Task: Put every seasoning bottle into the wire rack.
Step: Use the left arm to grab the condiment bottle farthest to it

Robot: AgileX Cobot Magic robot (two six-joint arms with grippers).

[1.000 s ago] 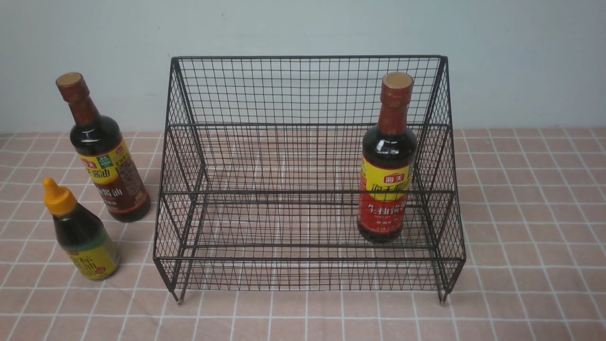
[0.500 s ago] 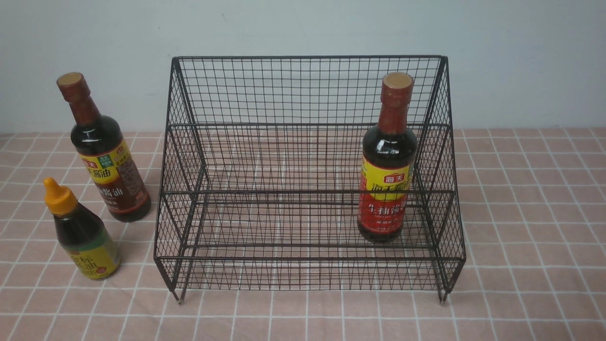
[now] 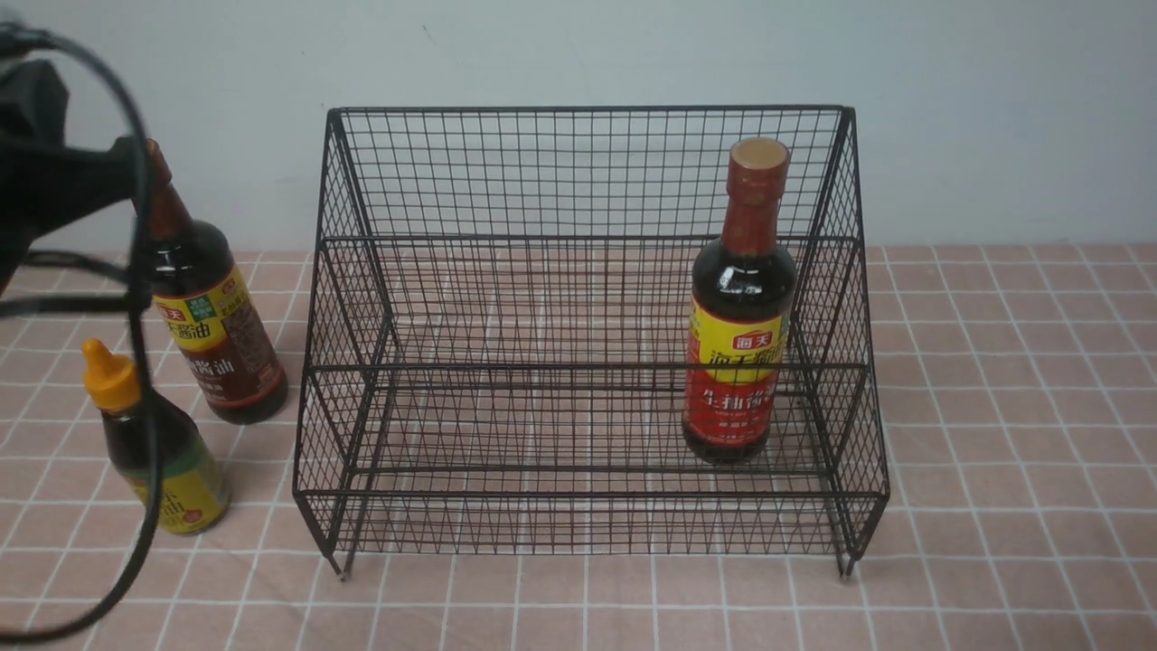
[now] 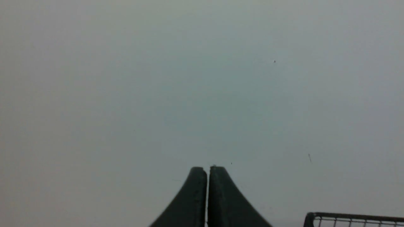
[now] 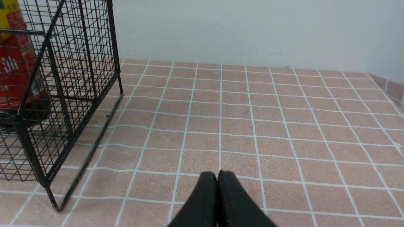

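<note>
A pale wall [image 3: 587, 54] and a pink checked tabletop [image 3: 994, 407] frame the front view. The wire rack [image 3: 587, 110] fills the centre. The red-yellow label bottle [image 3: 737, 362] stands upright on a shelf at the rack's right end. Left of the rack, on the cloth, stand the brown-yellow label bottle [image 3: 212, 334] and, nearer the lower left corner, the short bottle [image 3: 167, 461]. The dark left arm [image 3: 36, 181] fills the upper left corner and hides the tall bottle's cap. Its cable [image 3: 145, 362] loops down across both bottles.

In the left wrist view, the left gripper [image 4: 207, 168] sits at bottom centre, its fingers pressed together and holding nothing. It faces bare wall, with a corner of the rack [image 4: 347, 217] at lower right.

In the right wrist view, the right gripper [image 5: 217, 173] is likewise closed and empty at bottom centre, over bare cloth. The rack [image 5: 85, 78] and the bottle inside it [image 5: 15, 72] show at the left edge.

One bottle appears placed and two remain. The left arm looks set to take the tall bottle. To do that well, the fingers should spread before descending and grip the body below the neck. The short bottle close beside it and the trailing cable both need a clear berth. The bottle should stay upright over the front rail and land well apart from the one already shelved.
</note>
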